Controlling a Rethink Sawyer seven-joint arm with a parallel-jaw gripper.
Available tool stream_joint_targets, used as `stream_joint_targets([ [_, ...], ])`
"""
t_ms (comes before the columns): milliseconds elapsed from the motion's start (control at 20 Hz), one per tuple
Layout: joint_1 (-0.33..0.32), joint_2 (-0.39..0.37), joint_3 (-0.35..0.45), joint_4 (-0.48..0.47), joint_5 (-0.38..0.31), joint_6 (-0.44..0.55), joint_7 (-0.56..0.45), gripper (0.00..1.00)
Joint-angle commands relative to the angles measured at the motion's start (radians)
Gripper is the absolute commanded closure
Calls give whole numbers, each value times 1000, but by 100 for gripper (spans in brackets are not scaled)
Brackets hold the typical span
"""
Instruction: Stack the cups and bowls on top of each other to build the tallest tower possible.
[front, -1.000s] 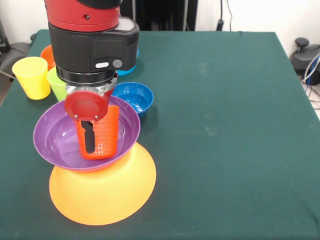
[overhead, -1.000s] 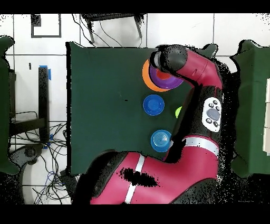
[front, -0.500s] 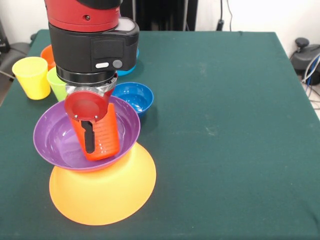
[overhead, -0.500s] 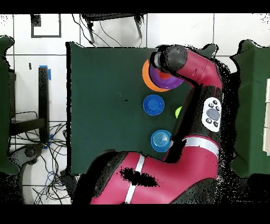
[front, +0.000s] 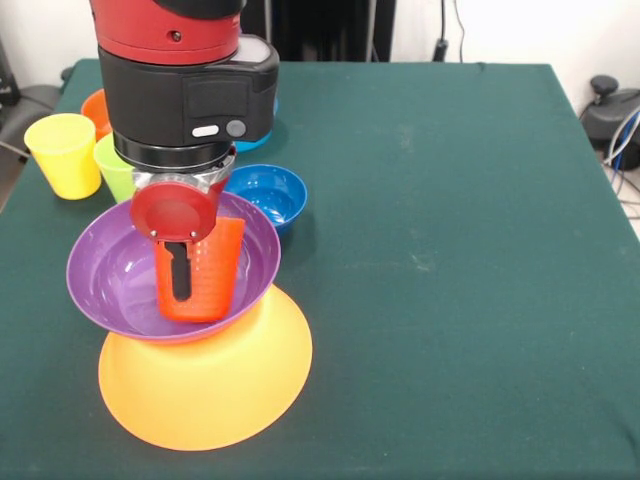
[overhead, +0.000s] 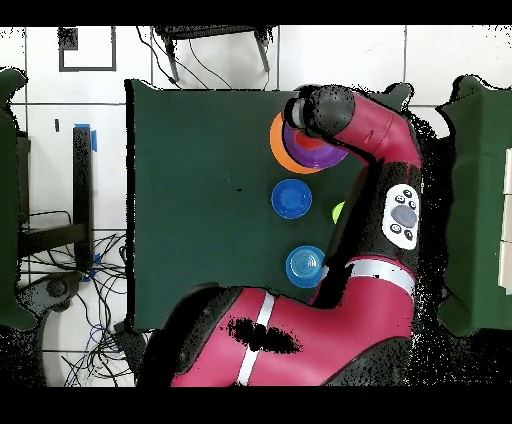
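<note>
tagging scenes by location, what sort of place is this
Probably a robotics lab or workroom: a green cloth-covered table on a white tiled floor, loose cables beside it, and a red and black robot arm over bright plastic bowls.

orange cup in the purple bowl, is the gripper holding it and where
Yes: the gripper holds the orange-red cup by its wall, one finger on the outside, as it stands in the purple bowl.
</note>
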Motion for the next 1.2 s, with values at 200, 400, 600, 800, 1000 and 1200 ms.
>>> stream_joint_targets([
  [200,-17,16,121,99,-41,-3,-110,100],
  [400,-29,7,137,126,-25,10,-109,100],
  [600,-32,-1,134,146,-29,27,-112,100],
  [800,-46,-12,148,185,-31,26,-128,100],
  [1000,-56,-21,157,210,-34,27,-136,100],
  [1200,-54,-25,157,216,-41,19,-128,100],
])
